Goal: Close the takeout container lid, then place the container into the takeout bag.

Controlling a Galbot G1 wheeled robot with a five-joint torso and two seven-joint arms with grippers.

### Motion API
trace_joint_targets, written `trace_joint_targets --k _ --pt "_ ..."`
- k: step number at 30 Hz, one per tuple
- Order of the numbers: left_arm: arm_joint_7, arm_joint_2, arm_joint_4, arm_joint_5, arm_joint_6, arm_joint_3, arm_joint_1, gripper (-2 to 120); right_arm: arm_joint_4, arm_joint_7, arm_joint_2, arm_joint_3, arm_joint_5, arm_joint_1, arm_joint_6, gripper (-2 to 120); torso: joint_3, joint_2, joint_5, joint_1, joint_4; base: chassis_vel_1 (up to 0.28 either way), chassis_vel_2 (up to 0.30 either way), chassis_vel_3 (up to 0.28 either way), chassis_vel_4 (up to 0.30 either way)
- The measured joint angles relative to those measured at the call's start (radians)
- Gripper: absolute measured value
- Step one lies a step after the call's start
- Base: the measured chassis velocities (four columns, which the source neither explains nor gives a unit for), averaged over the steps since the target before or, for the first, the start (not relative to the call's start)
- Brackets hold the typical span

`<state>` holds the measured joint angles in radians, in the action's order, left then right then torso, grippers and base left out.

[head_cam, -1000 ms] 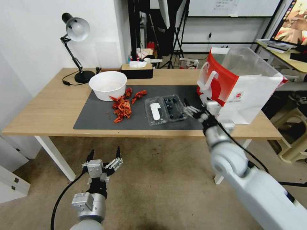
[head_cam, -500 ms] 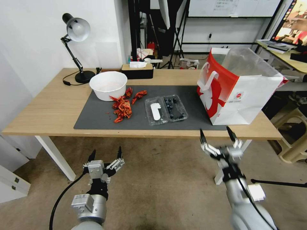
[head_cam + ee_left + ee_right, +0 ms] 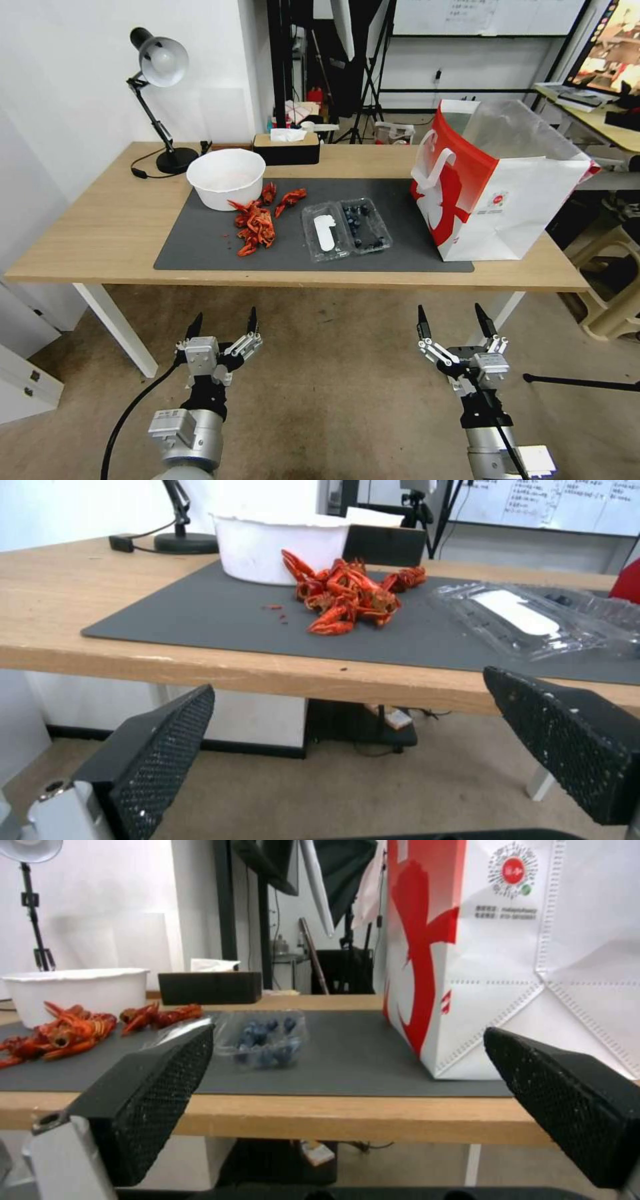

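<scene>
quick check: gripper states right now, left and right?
Left gripper: open, holding nothing, in front of the table edge.
Right gripper: open, holding nothing, in front of the table edge.

white bowl (image 3: pixel 225 177), red crayfish (image 3: pixel 255 223) on grey mat (image 3: pixel 200 240), desk lamp (image 3: pixel 159 67), black tissue box (image 3: pixel 287 148)

Silver-grey cylindrical wrists are seen on both arms, each ended by a left gripper (image 3: pixel 223 325) and right gripper (image 3: pixel 455 323) with black, dimple-textured fingers (image 3: pixel 160 755); black cables are routed alongside.
</scene>
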<state>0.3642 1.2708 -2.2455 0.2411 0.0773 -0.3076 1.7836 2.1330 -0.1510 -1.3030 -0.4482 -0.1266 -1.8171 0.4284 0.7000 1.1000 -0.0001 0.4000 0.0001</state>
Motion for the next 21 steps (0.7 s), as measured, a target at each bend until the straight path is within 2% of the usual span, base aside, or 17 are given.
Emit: trace_joint_targets --k 7,11,14,15,17,18,20,21 --pt "0.004 0.004 -0.003 0.018 -0.004 0.006 -0.021 100 -0.005 -0.003 -0.012 0.023 0.022 -0.004 -0.013 100 0.0 0.0 0.0001 0.0 -0.0001 0.0 0.0 0.0 0.0" --pt "0.007 0.005 -0.012 0.082 -0.022 0.033 -0.045 100 -0.01 -0.004 -0.008 0.024 0.026 -0.003 -0.021 100 0.0 0.0 0.0002 0.0 -0.0003 0.0 0.0 0.0 0.0" --pt "0.019 0.016 -0.034 0.208 -0.036 0.066 -0.067 100 -0.021 -0.006 0.019 0.037 0.019 0.023 -0.044 100 0.0 0.0 0.0003 0.0 -0.0002 0.0 0.0 0.0 0.0" --pt "0.019 0.016 -0.034 0.208 -0.036 0.066 -0.067 100 -0.021 -0.006 0.019 0.037 0.019 0.023 -0.044 100 0.0 0.0 0.0003 0.0 -0.0002 0.0 0.0 0.0 0.0" --pt "0.023 0.024 -0.05 0.314 -0.03 0.077 -0.093 100 -0.031 -0.006 0.048 0.053 0.01 0.044 -0.062 100 0.0 0.0 0.0004 0.0 0.0002 0.0 0.0 0.0 0.0" --pt "0.023 0.024 -0.05 0.314 -0.03 0.077 -0.093 100 -0.031 -0.006 0.048 0.053 0.01 0.044 -0.062 100 0.0 0.0 0.0004 0.0 0.0002 0.0 0.0 0.0 0.0" --pt "0.037 0.017 -0.057 0.457 -0.029 0.089 -0.159 100 -0.033 -0.005 0.065 0.056 0.005 0.047 -0.068 100 0.0 0.0 0.0002 0.0 0.0001 0.0 0.0 0.0 0.0" --pt "0.037 0.017 -0.057 0.457 -0.029 0.089 -0.159 100 -0.033 -0.005 0.065 0.056 0.005 0.047 -0.068 100 0.0 0.0 0.0002 0.0 0.0001 0.0 0.0 0.0 0.0"
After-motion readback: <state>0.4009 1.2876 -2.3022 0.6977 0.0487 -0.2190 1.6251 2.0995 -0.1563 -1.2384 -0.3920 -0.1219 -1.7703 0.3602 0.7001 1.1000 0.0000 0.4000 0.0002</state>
